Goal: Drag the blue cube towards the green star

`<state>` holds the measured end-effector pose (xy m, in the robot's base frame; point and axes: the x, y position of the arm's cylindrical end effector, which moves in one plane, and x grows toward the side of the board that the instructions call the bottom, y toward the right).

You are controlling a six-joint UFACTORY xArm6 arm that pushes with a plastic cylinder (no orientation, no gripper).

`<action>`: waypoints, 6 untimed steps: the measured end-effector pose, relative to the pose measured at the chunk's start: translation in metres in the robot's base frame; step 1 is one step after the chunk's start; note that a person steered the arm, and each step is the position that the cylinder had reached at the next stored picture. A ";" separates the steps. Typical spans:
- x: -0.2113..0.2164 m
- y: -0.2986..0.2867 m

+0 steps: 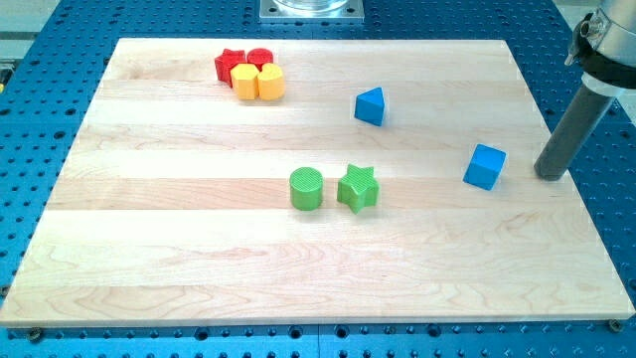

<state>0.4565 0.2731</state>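
Blue cube (485, 166) just left of my tip (550, 176)

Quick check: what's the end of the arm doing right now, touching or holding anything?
My tip: no gripper, holding nothing; it sits just to the view's right of the blue cube, apart from it.

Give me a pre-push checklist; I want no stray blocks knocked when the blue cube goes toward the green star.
1. My tip on the cube's far side from the star: ok, it sits at the view's right of the blue cube.
2. Tip touching cube: not ok, a gap shows.
3. Path from cube to green star free of blocks: ok.
4. Blue triangle off the path: ok, it lies toward the view's top.
5. Green cylinder apart from star: ok, a gap shows between them.
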 end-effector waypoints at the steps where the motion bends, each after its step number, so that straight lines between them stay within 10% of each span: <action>1: -0.001 -0.041; 6: -0.023 -0.137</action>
